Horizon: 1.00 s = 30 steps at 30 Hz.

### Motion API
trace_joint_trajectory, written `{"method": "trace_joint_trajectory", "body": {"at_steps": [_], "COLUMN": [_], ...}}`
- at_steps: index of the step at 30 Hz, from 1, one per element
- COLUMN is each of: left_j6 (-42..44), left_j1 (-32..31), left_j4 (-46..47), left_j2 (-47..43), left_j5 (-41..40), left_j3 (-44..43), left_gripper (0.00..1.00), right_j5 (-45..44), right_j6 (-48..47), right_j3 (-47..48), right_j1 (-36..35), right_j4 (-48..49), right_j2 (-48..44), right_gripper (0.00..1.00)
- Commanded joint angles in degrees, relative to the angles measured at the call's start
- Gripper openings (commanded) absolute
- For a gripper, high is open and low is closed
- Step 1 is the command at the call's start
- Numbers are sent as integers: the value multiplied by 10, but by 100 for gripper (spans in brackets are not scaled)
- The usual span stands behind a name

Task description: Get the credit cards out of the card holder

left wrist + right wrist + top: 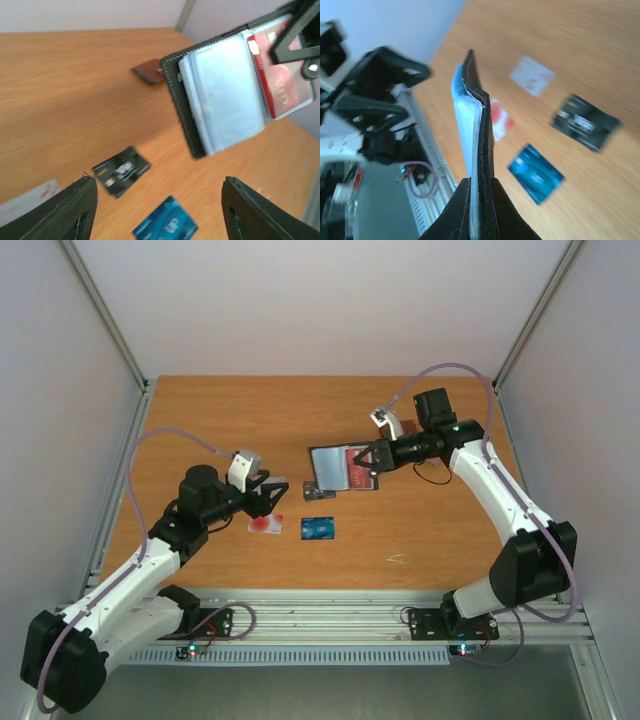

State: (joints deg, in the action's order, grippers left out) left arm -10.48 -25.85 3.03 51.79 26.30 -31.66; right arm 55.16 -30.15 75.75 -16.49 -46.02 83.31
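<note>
The black card holder [340, 470] is open, showing its light blue sleeves [225, 95], and is held up off the table. My right gripper [378, 455] is shut on its right edge [481, 182]. A red card [282, 85] sits in a sleeve by that grip. On the table lie a black card [318, 492], a blue card [318, 529] and a white card with a red circle [265, 525]. A pale card [532, 75] lies farther off. My left gripper [265, 495] is open and empty [159, 200], above the loose cards and left of the holder.
A small brown object [148, 71] lies on the wooden table [220, 420] beyond the holder. White walls and metal frame posts [110, 330] surround the table. A metal rail [330, 615] runs along the near edge.
</note>
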Motion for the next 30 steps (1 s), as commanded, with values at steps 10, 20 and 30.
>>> {"method": "trace_joint_trajectory", "body": {"at_steps": [10,20,30], "left_j6": [1,-22,-22], "left_j1": [13,52,108], "left_j4": [-4,-20,55], "left_j2": [-43,-72,-70], "left_j5": [-159,-213,-381], "left_j3": [57,78,120], "left_gripper": [81,99,99], "right_j5": [-165,-424,-356], "right_j6": [49,96,77], "right_j3": [-10,29,-153], "right_j1": [173,220,244], "right_j4": [-161,-141,163], "right_j2": [188,192,-108], "right_gripper": [2,98,99]}}
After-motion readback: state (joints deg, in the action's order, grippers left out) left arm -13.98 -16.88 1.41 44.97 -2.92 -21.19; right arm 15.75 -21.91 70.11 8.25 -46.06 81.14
